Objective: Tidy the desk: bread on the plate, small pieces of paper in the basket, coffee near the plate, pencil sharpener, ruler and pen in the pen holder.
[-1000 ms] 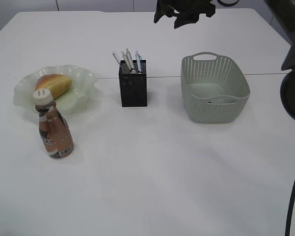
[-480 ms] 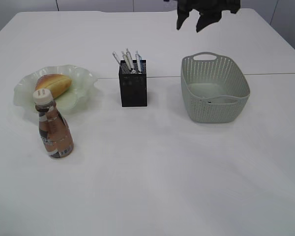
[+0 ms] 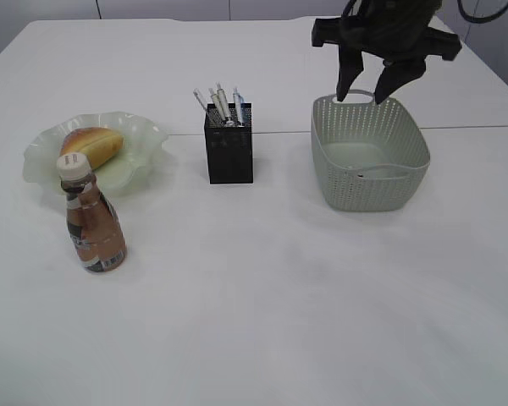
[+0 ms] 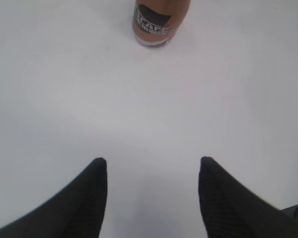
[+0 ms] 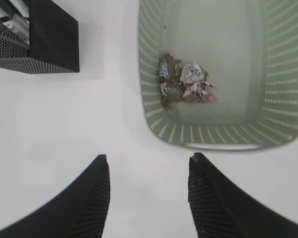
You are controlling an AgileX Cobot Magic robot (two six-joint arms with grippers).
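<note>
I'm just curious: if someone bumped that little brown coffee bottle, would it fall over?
Probably fairly easily. The coffee stands upright, taller than its base is wide, on the smooth desk, so a high nudge may tip it. It looks nearly full, which should steady it somewhat. On its side, its round body would likely roll.

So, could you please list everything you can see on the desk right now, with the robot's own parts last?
desk: one, white, under everything.
plate: one, pale green, far left.
bread: one, golden brown, on the plate.
coffee: one bottle, brown, white cap, upright in front of the plate.
pen holder: one, black mesh, centre, pens standing inside.
basket: one, grey-green, right.
small pieces of paper: crumpled, whitish, in the basket.
right gripper: black, jaws apart, empty, above the basket's far rim.
left gripper: black, jaws apart, empty, near the coffee.
</note>
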